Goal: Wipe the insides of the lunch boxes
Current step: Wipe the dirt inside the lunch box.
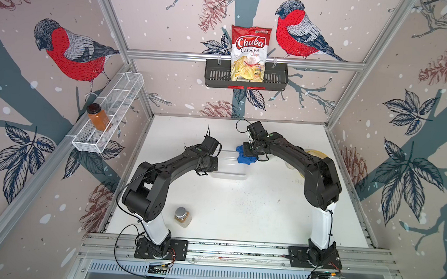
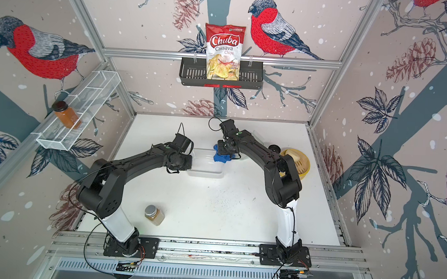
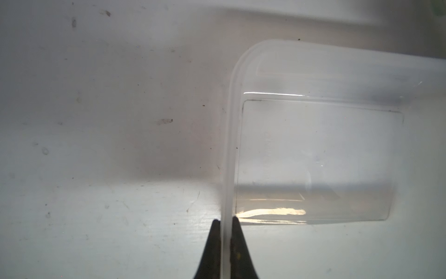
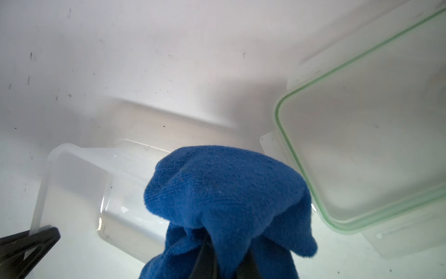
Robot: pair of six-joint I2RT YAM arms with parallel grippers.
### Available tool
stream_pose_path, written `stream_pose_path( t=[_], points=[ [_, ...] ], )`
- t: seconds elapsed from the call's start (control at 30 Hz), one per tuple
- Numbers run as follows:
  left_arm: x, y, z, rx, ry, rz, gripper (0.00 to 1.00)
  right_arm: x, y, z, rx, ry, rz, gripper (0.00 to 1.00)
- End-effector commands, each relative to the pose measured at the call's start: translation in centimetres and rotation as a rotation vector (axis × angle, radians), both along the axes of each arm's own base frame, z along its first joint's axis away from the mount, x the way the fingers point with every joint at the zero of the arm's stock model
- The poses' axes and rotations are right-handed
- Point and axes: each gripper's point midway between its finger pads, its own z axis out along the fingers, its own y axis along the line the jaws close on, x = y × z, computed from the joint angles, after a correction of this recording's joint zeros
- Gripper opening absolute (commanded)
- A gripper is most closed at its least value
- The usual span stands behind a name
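A cloudy, round-cornered lunch box sits at centre frame. The left gripper pinches its rim; the right gripper pinches a blue cloth.

We are in a robot lab cell: an aluminium frame carries bird-print walls, two arms are bolted to a rail at a white surface, and far beyond the left tool hangs a basket with a chips bag.

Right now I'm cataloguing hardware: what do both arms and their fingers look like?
Left arm and right arm are matte black and chunky, with white lowest links and loose black cables; the fingers are black, tapering to points.
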Motion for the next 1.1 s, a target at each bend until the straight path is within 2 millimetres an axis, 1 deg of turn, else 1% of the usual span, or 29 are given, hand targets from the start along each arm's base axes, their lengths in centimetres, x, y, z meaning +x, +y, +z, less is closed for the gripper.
stream_pose_path(
  t=[0.0,0.1,0.2,0.3,0.5,0.6,0.7,0.8,0.87,0.93,0.97,1.07],
  points=[
    [-0.5,0.4,-0.3,0.013,0.023,0.009,0.00,-0.7,0.4,1.4,0.029,-0.013,0.030,0.00],
    [-0.4,0.4,-0.2,0.013,0.021,0.011,0.00,-2.2,0.8,0.6,0.011,0.013,0.048,0.00],
    [-0.4,0.3,-0.1,0.011,0.018,0.011,0.00,-4.8,1.4,-1.5,-0.007,0.053,0.072,0.00],
    [-0.3,0.3,0.0,0.011,0.015,0.012,0.00,-7.5,1.5,-2.7,-0.012,0.079,0.081,0.00],
    [-0.2,0.3,0.1,0.009,0.009,0.013,0.00,-11.6,0.1,-2.6,0.020,0.087,0.047,0.00],
    [-0.4,0.4,-0.1,0.010,0.011,0.015,0.00,-12.9,-0.9,-2.3,0.039,0.078,0.024,0.00],
    [-0.4,0.3,-0.3,0.007,0.015,0.014,0.00,-13.3,-1.4,-1.5,0.076,0.068,0.003,0.00],
    [-0.4,0.2,-0.2,-0.001,0.012,0.011,0.00,-12.6,-1.3,0.3,0.087,0.026,-0.004,0.00],
    [-0.5,0.2,-0.1,-0.001,0.012,0.011,0.00,-11.7,0.0,2.4,0.113,-0.021,0.024,0.00],
    [-0.5,0.3,-0.1,0.000,0.011,0.010,0.00,-11.2,2.2,4.1,0.122,-0.059,0.066,0.00],
    [-0.5,0.3,0.0,0.001,0.012,0.012,0.00,-11.0,3.3,4.6,0.121,-0.072,0.086,0.00],
    [-0.5,0.3,0.1,0.000,0.009,0.014,0.00,-10.8,6.8,4.0,0.103,-0.065,0.144,0.00]
  ],
)
